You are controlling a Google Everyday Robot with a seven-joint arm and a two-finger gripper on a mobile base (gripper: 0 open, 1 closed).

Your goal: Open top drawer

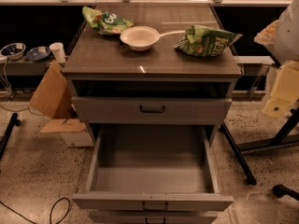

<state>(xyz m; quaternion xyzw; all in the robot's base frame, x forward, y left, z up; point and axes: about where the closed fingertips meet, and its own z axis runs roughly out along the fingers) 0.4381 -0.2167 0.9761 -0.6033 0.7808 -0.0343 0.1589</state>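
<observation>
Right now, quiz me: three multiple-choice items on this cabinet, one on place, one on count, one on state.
1. The bowl is: A on the cabinet top; B in a drawer; C on the floor.
2. Green bags up there: A one; B two; C four.
3. The drawer below the top drawer is: A shut; B open, empty; C open, full.
A: it sits between the bags. B: one each side of the bowl. B: pulled out, bottom bare. The hand is in view at the right edge.
</observation>
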